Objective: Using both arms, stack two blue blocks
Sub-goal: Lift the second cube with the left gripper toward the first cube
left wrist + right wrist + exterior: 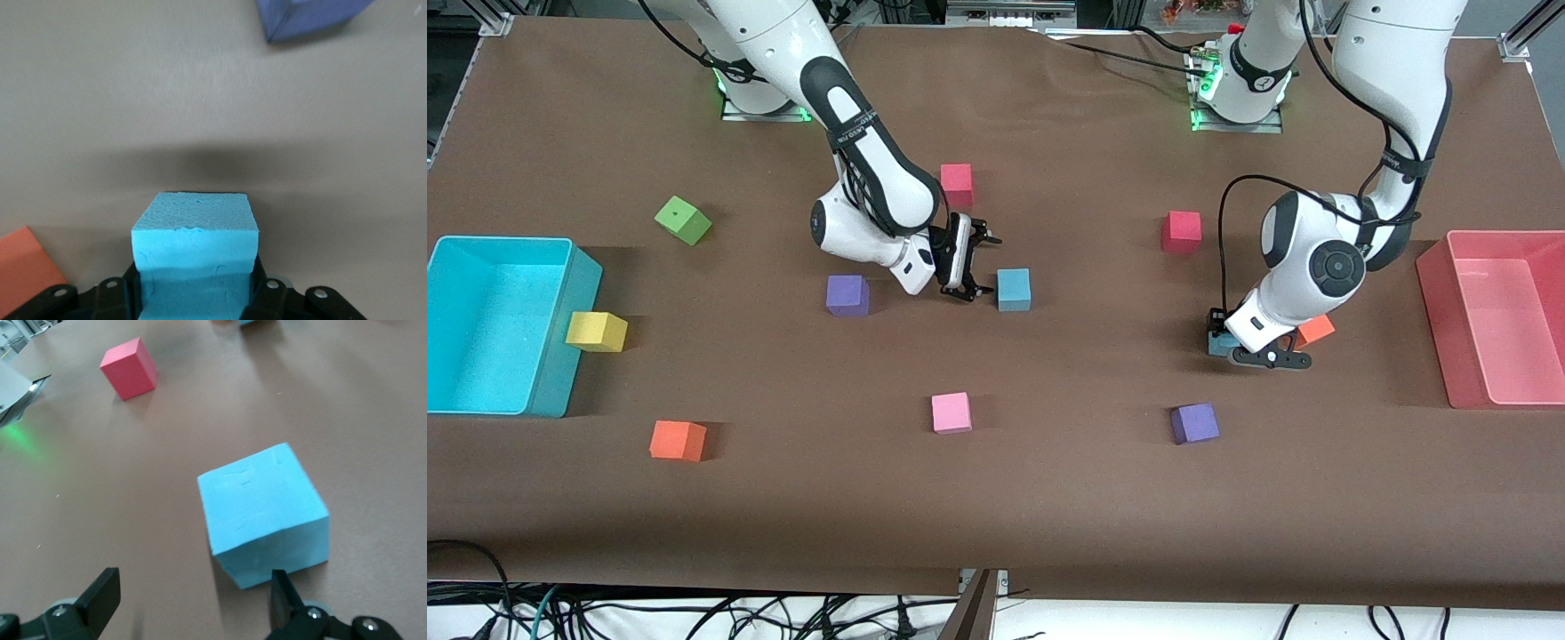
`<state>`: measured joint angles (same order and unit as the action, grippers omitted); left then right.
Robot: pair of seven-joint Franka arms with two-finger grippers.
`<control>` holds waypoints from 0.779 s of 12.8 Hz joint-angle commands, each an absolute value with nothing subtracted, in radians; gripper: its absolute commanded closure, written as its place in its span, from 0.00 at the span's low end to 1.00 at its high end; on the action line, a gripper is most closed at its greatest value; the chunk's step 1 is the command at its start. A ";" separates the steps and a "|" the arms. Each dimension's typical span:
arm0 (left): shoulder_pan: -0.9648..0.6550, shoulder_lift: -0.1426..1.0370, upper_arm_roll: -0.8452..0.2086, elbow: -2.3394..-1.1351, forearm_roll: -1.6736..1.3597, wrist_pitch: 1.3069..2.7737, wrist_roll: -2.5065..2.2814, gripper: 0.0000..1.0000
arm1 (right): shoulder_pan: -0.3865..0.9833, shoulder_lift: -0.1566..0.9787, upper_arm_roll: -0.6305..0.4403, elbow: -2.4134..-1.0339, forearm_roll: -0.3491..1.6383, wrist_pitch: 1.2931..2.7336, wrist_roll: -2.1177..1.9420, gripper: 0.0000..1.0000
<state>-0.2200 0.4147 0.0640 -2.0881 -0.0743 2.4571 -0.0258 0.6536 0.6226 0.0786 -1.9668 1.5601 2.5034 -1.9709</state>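
Note:
One light-blue block [1014,289] sits on the brown table near the middle. My right gripper [985,265] hangs open just beside it, low over the table. In the right wrist view that block [263,513] lies just ahead of the open right gripper [193,597], close to one finger [287,593], and it is not between the jaws. The other blue block [1216,344] is held just above the table toward the left arm's end, mostly hidden under the left arm. My left gripper [1227,340] is shut on it. The left wrist view shows this block [195,247] squeezed between both fingers.
An orange cube [1316,331] lies right beside the left gripper, and a purple cube [1194,423] is nearer the camera. Another purple cube [847,295] sits by the right arm. A cyan bin [498,324] and a pink bin [1494,320] stand at the table's ends. Red, pink, yellow, green and orange cubes are scattered about.

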 commanded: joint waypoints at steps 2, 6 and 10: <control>-0.291 0.279 0.067 -2.034 -0.179 2.306 -0.052 1.00 | 0.644 0.614 0.084 -1.994 1.588 2.490 -2.043 0.00; -0.470 0.279 0.066 -1.910 -0.210 2.241 -0.237 1.00 | 0.640 0.614 0.084 -1.997 1.589 2.490 -2.065 0.00; -0.656 0.380 0.066 -1.734 -0.201 2.148 -0.571 1.00 | 0.640 0.617 0.084 -1.994 1.620 2.488 -2.083 0.00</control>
<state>-0.5908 0.2965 0.0487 -1.8522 -0.1914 2.2038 -0.4631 0.6483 0.6239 0.0783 -1.9828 1.5835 2.5011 -2.0410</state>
